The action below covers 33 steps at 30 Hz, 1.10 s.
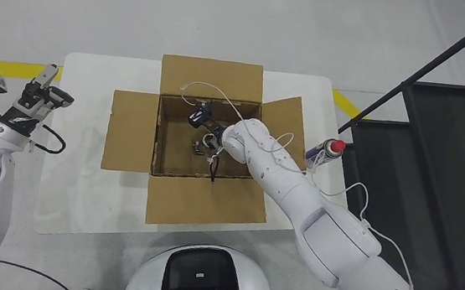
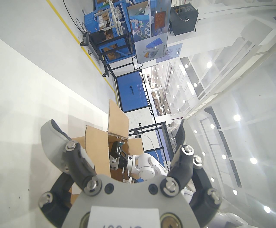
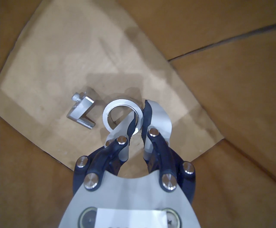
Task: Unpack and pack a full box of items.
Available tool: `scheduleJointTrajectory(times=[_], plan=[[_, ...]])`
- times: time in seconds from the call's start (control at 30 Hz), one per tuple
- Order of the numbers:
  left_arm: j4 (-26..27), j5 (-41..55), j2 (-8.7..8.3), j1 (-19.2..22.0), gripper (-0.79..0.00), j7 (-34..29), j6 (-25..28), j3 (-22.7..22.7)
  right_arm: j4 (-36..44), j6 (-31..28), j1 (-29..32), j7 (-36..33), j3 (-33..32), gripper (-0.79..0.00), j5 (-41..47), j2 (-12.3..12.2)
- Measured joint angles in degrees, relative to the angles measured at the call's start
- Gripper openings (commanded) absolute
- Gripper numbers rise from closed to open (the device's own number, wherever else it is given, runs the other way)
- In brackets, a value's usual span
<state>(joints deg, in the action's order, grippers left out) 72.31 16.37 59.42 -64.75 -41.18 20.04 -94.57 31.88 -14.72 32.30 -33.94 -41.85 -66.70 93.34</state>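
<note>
An open cardboard box [image 1: 131,131] stands in the middle of the white table, flaps spread outward. My right gripper [image 3: 139,121] is down inside it, shut on the wall of a metal ring [image 3: 105,116], one finger inside the ring and one outside. The ring rests on the box floor. A small L-shaped metal bracket [image 3: 80,110] lies beside it, apart from the fingers. In the top view the right gripper [image 1: 209,147] is low in the box. My left gripper [image 2: 116,129] is open and holds nothing; it stays off the table's left edge [image 1: 49,85], clear of the box [image 2: 97,146].
A red-capped tube [image 1: 326,148] lies at the table's right edge beside the box flap. A black metal rack [image 1: 433,164] stands close on the right. White cables run over the box from the right arm. Bare table [image 1: 77,181] lies left of the box.
</note>
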Motion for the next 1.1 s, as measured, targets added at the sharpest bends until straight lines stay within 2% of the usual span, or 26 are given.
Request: scheduleJointTrajectory(times=[0.17,0.37,0.6,0.8,0.93,1.1], plan=[[0.0,0.0,0.00,0.0,0.000,0.0,0.0,0.0,4.0,-0.5,1.0,-0.6,-1.5,-0.785,-0.8,-1.1],[0.0,0.0,0.00,0.0,0.000,0.0,0.0,0.0,14.8,-1.1,5.0,-3.8,-5.8,-0.785,-2.1,-4.0],[0.0,0.0,0.00,0.0,0.000,0.0,0.0,0.0,37.8,-4.1,17.0,-9.4,-16.0,-0.785,0.5,-8.6],[0.0,0.0,0.00,0.0,0.000,0.0,0.0,0.0,54.3,-5.8,26.9,-11.4,-23.0,-0.785,4.1,-10.8],[0.0,0.0,0.00,0.0,0.000,0.0,0.0,0.0,60.2,-8.6,30.4,-10.4,-25.7,-0.785,7.2,-11.6],[0.0,0.0,0.00,0.0,0.000,0.0,0.0,0.0,61.6,-10.5,31.5,-9.1,-26.7,-0.785,9.3,-11.9]])
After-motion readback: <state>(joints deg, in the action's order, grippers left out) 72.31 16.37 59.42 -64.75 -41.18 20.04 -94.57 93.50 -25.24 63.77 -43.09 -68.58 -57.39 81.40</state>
